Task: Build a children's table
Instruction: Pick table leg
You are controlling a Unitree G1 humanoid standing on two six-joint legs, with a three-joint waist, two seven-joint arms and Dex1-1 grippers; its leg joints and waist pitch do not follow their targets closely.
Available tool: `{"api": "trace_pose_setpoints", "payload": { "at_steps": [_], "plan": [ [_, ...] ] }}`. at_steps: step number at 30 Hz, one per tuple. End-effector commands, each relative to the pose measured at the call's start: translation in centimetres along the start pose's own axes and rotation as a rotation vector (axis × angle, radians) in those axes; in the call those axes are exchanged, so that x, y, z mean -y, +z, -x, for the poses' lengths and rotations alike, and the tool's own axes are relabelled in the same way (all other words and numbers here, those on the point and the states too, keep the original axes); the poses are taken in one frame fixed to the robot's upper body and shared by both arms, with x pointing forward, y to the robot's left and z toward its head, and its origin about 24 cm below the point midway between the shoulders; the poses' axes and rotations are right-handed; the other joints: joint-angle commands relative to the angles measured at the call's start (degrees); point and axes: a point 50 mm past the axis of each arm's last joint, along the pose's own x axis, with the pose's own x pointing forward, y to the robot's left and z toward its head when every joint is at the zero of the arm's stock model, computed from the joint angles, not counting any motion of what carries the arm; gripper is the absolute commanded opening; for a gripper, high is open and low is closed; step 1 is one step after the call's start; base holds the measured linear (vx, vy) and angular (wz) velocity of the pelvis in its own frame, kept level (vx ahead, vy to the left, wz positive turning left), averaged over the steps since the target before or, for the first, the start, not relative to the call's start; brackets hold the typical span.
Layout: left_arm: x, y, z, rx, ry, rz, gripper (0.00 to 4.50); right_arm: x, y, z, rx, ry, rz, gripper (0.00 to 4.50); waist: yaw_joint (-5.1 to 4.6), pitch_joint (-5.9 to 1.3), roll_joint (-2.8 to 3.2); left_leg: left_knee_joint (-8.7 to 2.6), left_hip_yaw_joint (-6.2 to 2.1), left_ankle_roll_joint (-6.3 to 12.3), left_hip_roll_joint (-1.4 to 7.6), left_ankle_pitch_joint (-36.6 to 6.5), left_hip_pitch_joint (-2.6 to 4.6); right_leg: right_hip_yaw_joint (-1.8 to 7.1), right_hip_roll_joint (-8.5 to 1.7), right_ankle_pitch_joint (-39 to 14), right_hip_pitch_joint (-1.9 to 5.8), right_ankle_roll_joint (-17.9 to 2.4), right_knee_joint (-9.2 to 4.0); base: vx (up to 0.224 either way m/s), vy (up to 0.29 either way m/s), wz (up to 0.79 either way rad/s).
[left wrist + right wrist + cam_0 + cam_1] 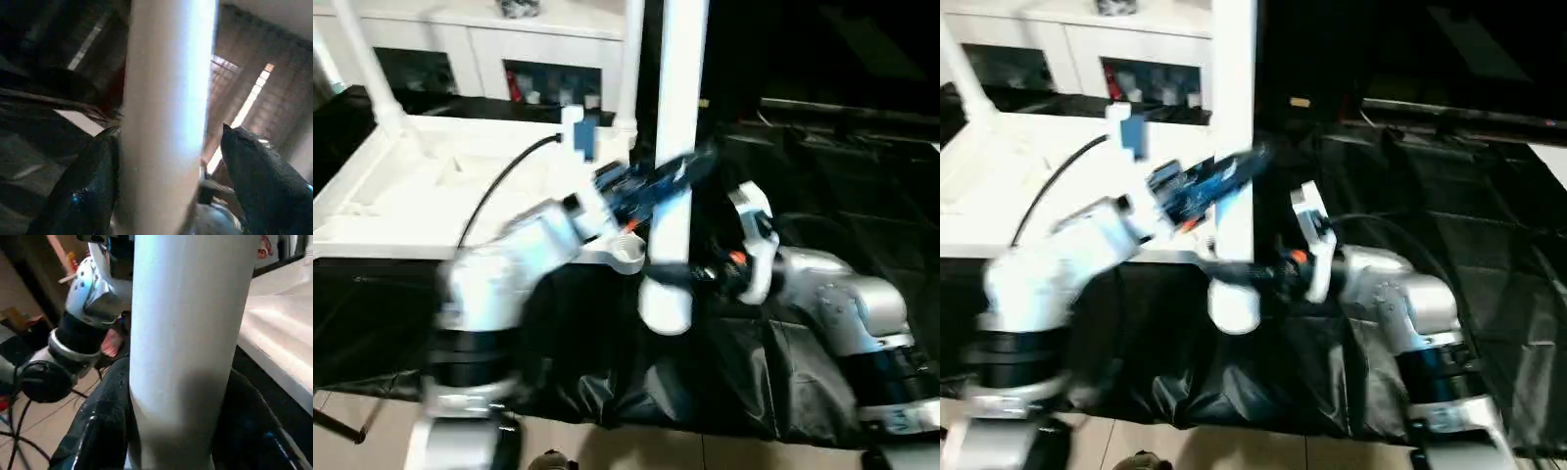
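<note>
The children's table top (411,196) lies upside down on the black-covered table, ribbed side up. Two white legs (362,59) stand in its far sockets. A third leg (675,127) is upright just off the near corner socket (626,253), its lower end hanging over the table's front. My right gripper (666,272) is shut on this leg low down, and its fingers (102,426) press both sides. My left gripper (680,171) straddles the leg higher up. It is open, with a gap between one finger (259,171) and the leg (168,98).
A white glass-door cabinet (509,49) stands behind the work. Black cover (822,176) spreads over the big table to the right. The table's front edge drops to a light tiled floor (636,446) below my forearms.
</note>
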Motion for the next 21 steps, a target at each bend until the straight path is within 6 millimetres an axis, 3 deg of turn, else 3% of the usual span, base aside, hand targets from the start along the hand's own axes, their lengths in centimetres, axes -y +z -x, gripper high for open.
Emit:
{"api": "trace_pose_setpoints", "payload": {
  "at_steps": [1,2,3,6,17,18,21],
  "plan": [
    [1.2,-0.1,-0.5,-0.024,-0.106,0.005,3.18,-0.3,0.5,0.1,-0.016,0.027,0.006,1.88,-0.09,-4.23,0.22,-4.26,-1.18,0.28,3.28,-6.54,1.83,2.52,-4.89,0.91,2.4,-14.79,-4.16,0.0,0.0,0.0],
    [1.1,-0.1,-0.5,-0.021,-0.108,0.008,3.18,-0.3,0.5,0.1,-0.017,0.03,0.005,1.88,-0.11,-4.19,0.23,-4.28,-1.17,0.26,3.25,-6.66,1.81,2.53,-4.88,0.83,2.39,-14.79,-4.2,0.0,0.0,0.0],
    [1.1,0.0,-0.5,-0.02,-0.111,0.01,3.11,-0.3,0.5,0.1,-0.019,0.033,0.004,1.88,0.0,-4.21,0.88,-4.26,-1.26,0.04,3.29,-6.86,1.89,2.53,-4.94,0.64,2.3,-14.76,-4.17,0.0,0.0,0.0],
    [0.8,0.1,-0.5,-0.027,-0.094,0.006,2.98,-0.4,0.5,0.1,-0.025,0.038,0.002,1.88,-0.12,-4.24,0.5,-4.3,-1.22,-0.1,3.25,-7.08,1.87,2.54,-4.91,0.98,2.45,-14.76,-4.28,0.0,0.0,0.0],
    [-0.2,0.2,-0.6,-0.025,0.03,-0.062,2.23,0.1,0.3,0.1,-0.052,-0.025,0.047,1.87,-0.15,-4.33,0.35,-4.19,-1.23,0.16,3.25,-6.18,1.79,2.54,-4.92,1.95,2.56,-14.72,-4.17,0.0,0.0,0.0],
    [-0.3,0.2,-0.6,-0.023,0.04,-0.067,1.97,0.2,0.3,0.1,-0.052,-0.032,0.048,2.22,-0.13,-4.34,0.4,-4.17,-1.21,0.15,3.28,-6.08,1.82,2.54,-4.94,2.0,2.49,-14.72,-4.19,0.0,0.0,0.0],
    [-0.5,0.4,-0.5,-0.014,0.091,-0.117,1.91,0.9,0.6,-0.1,-0.045,-0.103,0.055,2.6,-0.23,-4.35,0.43,-4.22,-1.27,0.07,3.38,-6.24,1.88,2.53,-4.93,1.77,2.43,-14.74,-4.14,0.0,0.0,0.0]
  ]
}}
